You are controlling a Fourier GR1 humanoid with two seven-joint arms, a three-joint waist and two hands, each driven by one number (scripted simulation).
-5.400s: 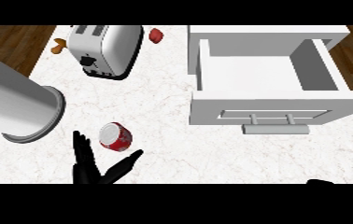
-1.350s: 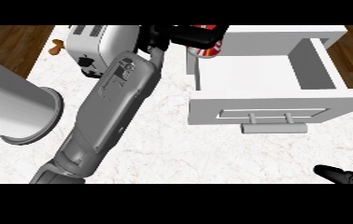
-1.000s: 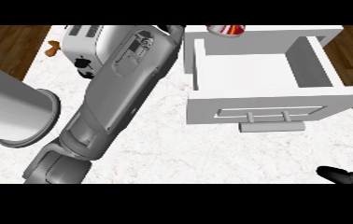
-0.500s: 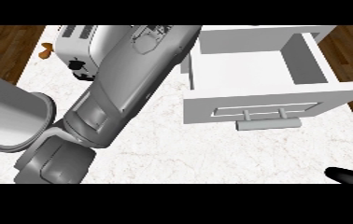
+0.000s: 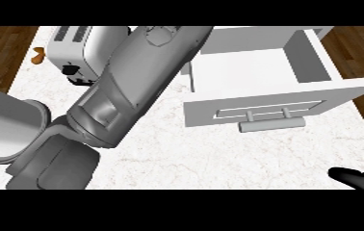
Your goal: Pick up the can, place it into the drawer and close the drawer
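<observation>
The white drawer (image 5: 270, 107) stands open at the right of the marble counter, its handle (image 5: 272, 124) facing me, and the part of its floor that shows is bare. My left forearm (image 5: 135, 85) stretches diagonally from the lower left to the picture's top, beside the drawer's left wall. Its hand is past the top edge, out of sight. No can shows anywhere in the head view. Of my right hand (image 5: 348, 177), only a black tip shows at the lower right corner.
A silver toaster (image 5: 74, 52) stands at the back left, partly behind my forearm, with a small orange item (image 5: 37, 56) to its left. A grey cylindrical vessel (image 5: 18, 124) sits at the left edge. Wooden floor shows beyond the counter's back corners.
My left arm has reached farther back and up. The hand and the red can, seen over the drawer's back edge earlier, are still out of view.
</observation>
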